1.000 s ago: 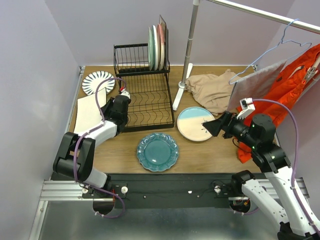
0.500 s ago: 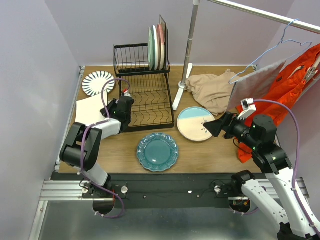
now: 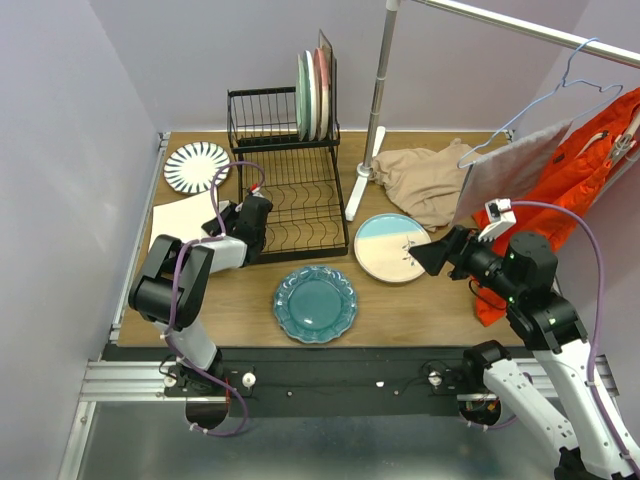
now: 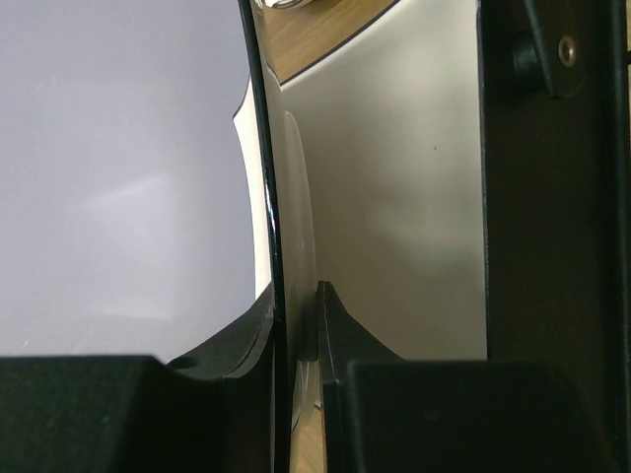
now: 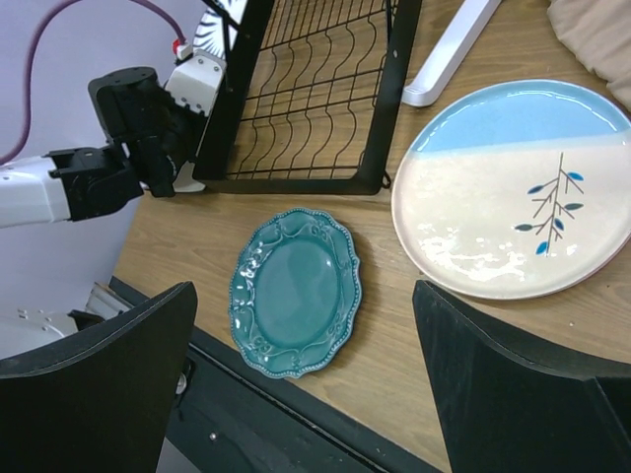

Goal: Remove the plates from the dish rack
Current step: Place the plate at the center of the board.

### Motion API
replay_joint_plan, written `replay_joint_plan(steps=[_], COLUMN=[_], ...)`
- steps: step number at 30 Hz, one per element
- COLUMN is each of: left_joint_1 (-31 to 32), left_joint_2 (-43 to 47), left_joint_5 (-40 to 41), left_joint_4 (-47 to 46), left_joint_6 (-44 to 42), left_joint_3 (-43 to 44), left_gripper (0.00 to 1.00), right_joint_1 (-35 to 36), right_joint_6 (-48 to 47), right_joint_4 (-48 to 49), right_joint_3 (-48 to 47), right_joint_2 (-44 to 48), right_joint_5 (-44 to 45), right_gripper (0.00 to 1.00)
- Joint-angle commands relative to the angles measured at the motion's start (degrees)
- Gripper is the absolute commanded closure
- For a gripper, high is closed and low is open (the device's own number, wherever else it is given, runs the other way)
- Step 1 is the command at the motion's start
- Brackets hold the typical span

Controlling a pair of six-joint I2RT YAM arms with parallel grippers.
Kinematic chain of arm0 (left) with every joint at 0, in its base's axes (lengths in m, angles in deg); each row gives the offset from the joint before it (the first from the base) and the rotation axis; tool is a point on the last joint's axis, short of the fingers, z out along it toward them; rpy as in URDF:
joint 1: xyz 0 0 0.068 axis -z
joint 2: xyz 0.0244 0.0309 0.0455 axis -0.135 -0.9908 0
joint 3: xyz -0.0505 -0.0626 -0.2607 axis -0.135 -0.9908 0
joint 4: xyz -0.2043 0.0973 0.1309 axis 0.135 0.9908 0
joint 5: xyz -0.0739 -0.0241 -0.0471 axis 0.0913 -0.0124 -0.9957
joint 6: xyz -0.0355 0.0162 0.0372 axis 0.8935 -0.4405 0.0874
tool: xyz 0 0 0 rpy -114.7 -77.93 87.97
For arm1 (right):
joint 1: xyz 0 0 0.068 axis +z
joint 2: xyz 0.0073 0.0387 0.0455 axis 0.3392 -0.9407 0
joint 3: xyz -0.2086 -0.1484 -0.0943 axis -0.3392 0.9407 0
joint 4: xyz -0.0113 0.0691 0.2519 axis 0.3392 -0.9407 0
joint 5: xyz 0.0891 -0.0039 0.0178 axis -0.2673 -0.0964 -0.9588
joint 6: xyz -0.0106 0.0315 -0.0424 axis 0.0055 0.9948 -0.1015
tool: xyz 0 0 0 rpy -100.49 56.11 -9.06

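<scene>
The black wire dish rack (image 3: 290, 190) stands at the back centre, with three plates (image 3: 315, 95) upright in its upper basket. It also shows in the right wrist view (image 5: 306, 118). My left gripper (image 3: 250, 215) is at the rack's lower left edge. It is shut (image 4: 296, 330) on the dark-rimmed edge of a white square plate (image 3: 183, 222). A striped plate (image 3: 196, 165), a teal scalloped plate (image 3: 315, 303) and a cream-blue plate (image 3: 393, 247) lie flat on the table. My right gripper (image 3: 432, 255) is open and empty above the cream-blue plate's right edge (image 5: 306, 296).
A metal clothes-rail stand (image 3: 375, 110) has its white foot (image 3: 358, 195) just right of the rack. A beige cloth (image 3: 425, 180) lies behind the cream-blue plate. A grey cloth (image 3: 510, 170) and an orange garment (image 3: 590, 160) hang at the right. A wall closes the left side.
My left arm has folded in, its gripper moving slightly down with the white square plate. The right arm has barely moved.
</scene>
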Motion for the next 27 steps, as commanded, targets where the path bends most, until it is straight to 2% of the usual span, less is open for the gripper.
replay_joint_plan(steps=[1, 3, 13, 27], left_joint_1=[0.9, 1.3, 2.8, 3.0], left_joint_2=[-0.5, -0.5, 0.2, -0.4], left_joint_5=[5.5, 5.6, 5.4, 4.4], left_joint_4=[-4.4, -4.1, -0.3, 2.9], left_joint_6=[1.0, 1.3, 5.0, 9.4], left_joint_3=[1.3, 1.6, 2.6, 5.1], left_gripper=[1.0, 0.99, 0.8, 0.72], right_joint_1=[-0.1, 0.0, 0.0, -0.1], right_joint_6=[-0.7, -0.7, 0.0, -0.3], right_joint_4=[-1.3, -1.2, -1.2, -1.5], right_joint_3=[-1.1, -1.4, -1.0, -1.6], right_joint_2=[0.7, 0.4, 0.8, 1.2], right_joint_5=[1.4, 1.3, 0.9, 0.9], right_gripper=[0.01, 0.01, 0.01, 0.01])
